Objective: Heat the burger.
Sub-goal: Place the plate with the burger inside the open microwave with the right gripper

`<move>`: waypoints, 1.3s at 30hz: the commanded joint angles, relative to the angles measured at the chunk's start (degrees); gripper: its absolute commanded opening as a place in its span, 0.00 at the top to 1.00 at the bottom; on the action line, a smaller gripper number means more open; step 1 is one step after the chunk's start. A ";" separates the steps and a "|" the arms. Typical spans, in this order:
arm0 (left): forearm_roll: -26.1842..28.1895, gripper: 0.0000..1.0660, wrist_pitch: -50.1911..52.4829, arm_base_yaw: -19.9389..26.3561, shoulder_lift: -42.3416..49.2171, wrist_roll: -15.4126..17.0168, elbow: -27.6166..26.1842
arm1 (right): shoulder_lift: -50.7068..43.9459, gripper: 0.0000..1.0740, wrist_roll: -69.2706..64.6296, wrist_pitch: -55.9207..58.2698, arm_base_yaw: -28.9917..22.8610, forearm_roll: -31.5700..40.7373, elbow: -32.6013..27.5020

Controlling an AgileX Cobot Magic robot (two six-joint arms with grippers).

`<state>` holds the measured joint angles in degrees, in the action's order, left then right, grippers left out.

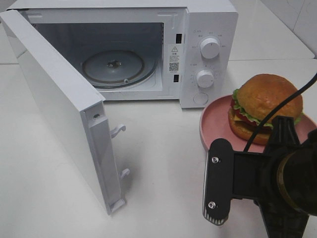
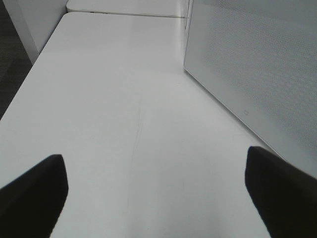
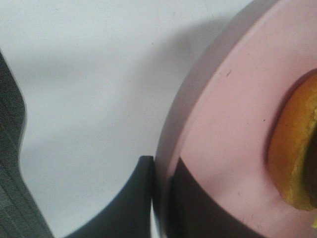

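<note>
- Black right gripper (image 3: 161, 166) is seen clamped shut on the rim of the pink plate (image 1: 213, 124).
- The burger (image 1: 265, 106) is seated upright on that plate, just before the microwave (image 1: 208, 29) dials.
- Left gripper (image 2: 154, 158) jaws are held wide apart, ungripping, over the white table (image 2: 124, 99).
- Farther back, the microwave door (image 1: 54, 99) is swung open.

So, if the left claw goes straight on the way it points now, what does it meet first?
Likely nothing soon: ahead of the left claw lies only bare table. The open microwave door runs along one side of that line, not across it. Depth is unclear.
</note>
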<state>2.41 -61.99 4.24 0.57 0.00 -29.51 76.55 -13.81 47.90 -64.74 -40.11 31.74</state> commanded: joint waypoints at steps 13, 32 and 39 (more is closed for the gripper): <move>0.40 0.16 0.74 0.17 1.15 0.00 0.00 | -0.57 1.00 13.24 -4.70 -0.11 -6.02 -0.11; 0.40 0.16 0.74 0.17 1.15 0.00 0.00 | -0.57 1.00 27.96 -12.95 8.02 -4.13 -0.11; 0.40 0.16 0.74 0.17 1.15 0.00 0.00 | -1.20 1.00 42.46 -20.63 12.83 0.52 -0.06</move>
<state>2.41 -61.99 4.24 0.57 0.00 -29.51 76.55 25.44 30.25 -52.71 -38.45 31.46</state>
